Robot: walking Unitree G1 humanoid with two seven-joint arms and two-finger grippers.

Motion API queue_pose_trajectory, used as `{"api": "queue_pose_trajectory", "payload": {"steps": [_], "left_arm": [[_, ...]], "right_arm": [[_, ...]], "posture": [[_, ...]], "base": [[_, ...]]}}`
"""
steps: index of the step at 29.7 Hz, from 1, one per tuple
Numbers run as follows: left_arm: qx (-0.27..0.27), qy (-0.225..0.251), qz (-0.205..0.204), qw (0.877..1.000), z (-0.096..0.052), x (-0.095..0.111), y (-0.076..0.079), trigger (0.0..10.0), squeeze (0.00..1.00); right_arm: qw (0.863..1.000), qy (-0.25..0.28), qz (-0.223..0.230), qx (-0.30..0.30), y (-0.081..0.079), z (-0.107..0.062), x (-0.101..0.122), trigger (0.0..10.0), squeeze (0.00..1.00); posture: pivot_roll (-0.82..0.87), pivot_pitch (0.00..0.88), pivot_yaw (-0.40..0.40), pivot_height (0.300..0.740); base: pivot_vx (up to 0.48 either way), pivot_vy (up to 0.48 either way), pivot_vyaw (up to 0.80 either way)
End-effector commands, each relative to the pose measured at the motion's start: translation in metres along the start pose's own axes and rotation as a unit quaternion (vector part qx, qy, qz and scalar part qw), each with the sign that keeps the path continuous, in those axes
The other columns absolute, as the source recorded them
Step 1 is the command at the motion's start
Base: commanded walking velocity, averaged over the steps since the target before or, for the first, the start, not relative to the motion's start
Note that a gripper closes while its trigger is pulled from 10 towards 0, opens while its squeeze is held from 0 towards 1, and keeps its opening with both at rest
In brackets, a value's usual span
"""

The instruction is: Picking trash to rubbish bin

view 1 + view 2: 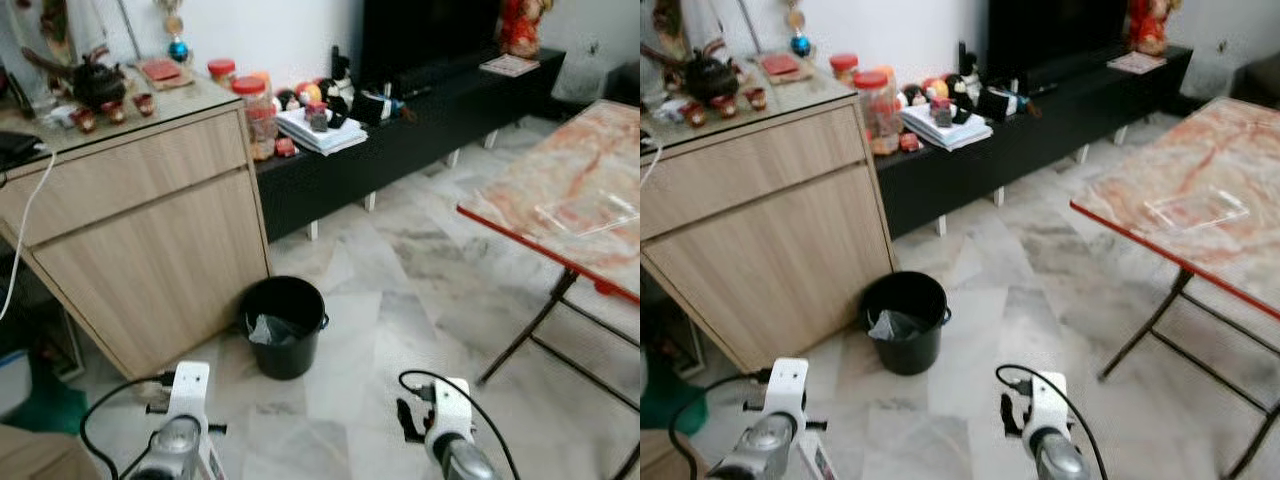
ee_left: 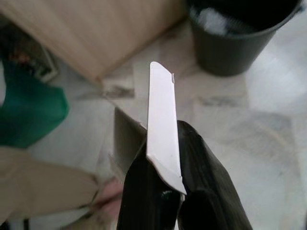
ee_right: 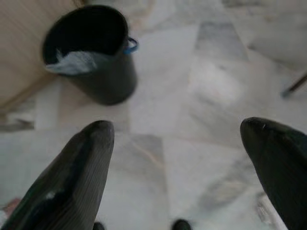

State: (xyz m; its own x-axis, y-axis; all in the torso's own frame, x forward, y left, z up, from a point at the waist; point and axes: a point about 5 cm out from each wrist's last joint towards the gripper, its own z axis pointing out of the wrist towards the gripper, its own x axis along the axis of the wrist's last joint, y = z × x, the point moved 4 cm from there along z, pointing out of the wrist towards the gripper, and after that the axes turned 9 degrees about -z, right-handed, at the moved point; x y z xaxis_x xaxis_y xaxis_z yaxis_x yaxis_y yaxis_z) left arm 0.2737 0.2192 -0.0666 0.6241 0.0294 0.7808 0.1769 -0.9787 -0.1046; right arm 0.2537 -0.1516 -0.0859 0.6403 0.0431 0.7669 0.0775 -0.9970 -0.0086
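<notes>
A black rubbish bin [image 1: 285,325] stands on the marble floor beside a wooden cabinet [image 1: 140,225], with a crumpled plastic bag inside. In the left wrist view my left gripper [image 2: 165,191] is shut on a flat white card-like piece of trash [image 2: 163,122], held above the floor short of the bin [image 2: 240,33]. My right gripper [image 3: 184,158] is open with nothing between its fingers, and the bin [image 3: 91,50] lies ahead of it. Both wrists sit low in the eye views, the left wrist [image 1: 180,420] and the right wrist [image 1: 445,420].
A folding table [image 1: 570,200] with a red-marbled top stands at the right, its metal legs reaching onto the floor. A low black TV bench [image 1: 400,130] with clutter runs along the back wall. A green object [image 2: 29,110] lies at the left by the cabinet.
</notes>
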Motion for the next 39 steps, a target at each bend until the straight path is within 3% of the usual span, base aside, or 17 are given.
{"api": "queue_pose_trajectory", "payload": {"steps": [1, 16, 23, 39], "left_arm": [[0.010, -0.005, 0.001, 1.000, -0.0002, -0.0021, -0.0065, 10.0, 0.00], [0.015, -0.005, -0.002, 1.000, -0.0001, -0.0018, -0.0087, 10.0, 0.00], [0.017, -0.005, -0.005, 1.000, 0.0000, -0.0015, -0.0092, 10.0, 0.00], [0.017, -0.006, -0.012, 1.000, -0.0006, -0.0036, -0.0081, 10.0, 0.00]], "right_arm": [[1.000, -0.001, 0.002, 0.006, -0.0046, 0.0007, 0.0007, 10.0, 0.00], [1.000, -0.001, 0.006, -0.001, -0.0008, 0.0013, 0.0025, 10.0, 0.00], [1.000, 0.002, -0.013, -0.002, 0.0013, 0.0008, 0.0029, 10.0, 0.00], [1.000, 0.003, 0.004, -0.006, 0.0029, 0.0012, 0.0038, 10.0, 0.00]], "posture": [[0.01, 0.000, 0.012, 0.740], [0.01, 0.000, 0.006, 0.740], [0.01, 0.000, 0.001, 0.740], [0.01, 0.000, -0.009, 0.740]], "base": [[0.319, 0.000, 0.00], [0.320, 0.000, 0.00], [0.318, 0.000, 0.29], [0.317, 0.000, 0.10]]}}
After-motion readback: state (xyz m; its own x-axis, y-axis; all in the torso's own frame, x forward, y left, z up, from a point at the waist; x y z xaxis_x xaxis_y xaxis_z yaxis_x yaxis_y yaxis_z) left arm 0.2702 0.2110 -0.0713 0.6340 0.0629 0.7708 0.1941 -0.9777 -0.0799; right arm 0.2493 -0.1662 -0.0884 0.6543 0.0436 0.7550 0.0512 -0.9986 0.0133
